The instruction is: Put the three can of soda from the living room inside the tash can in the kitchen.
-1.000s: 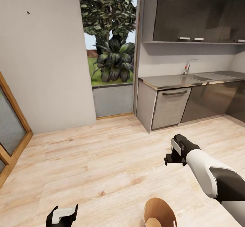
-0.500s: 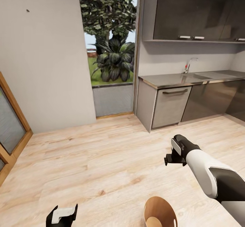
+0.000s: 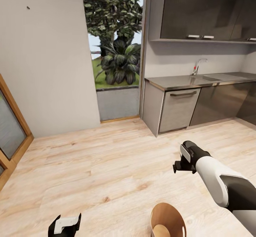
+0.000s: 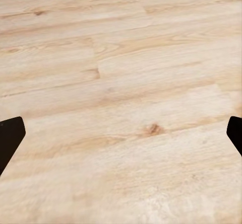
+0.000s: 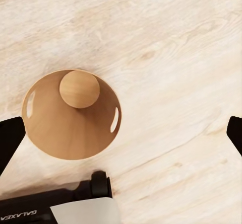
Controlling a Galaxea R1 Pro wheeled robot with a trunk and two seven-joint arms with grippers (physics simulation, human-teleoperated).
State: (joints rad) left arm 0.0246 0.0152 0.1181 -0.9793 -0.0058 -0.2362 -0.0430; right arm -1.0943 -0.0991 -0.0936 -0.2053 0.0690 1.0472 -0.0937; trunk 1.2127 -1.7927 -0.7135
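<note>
Kitchen, wood floor. The tash can (image 5: pixel 70 114) stands on the floor close in front of the robot, inside bare, no soda visible. Right gripper (image 3: pixel 183 166) hangs above it, fingers spread, holding nothing; left gripper (image 3: pixel 65 225) likewise spread over bare boards. Risk: the base clipping the bin on departure and tipping it.

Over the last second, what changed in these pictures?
Almost nothing. The head view shifted a little, so the grey kitchen counter and dark upper cabinets sit slightly higher: the camera moved, not the things. The right pincer hangs open over the round tapered bin with the orange-brown inside, as before; the left pincer is unchanged.
</note>
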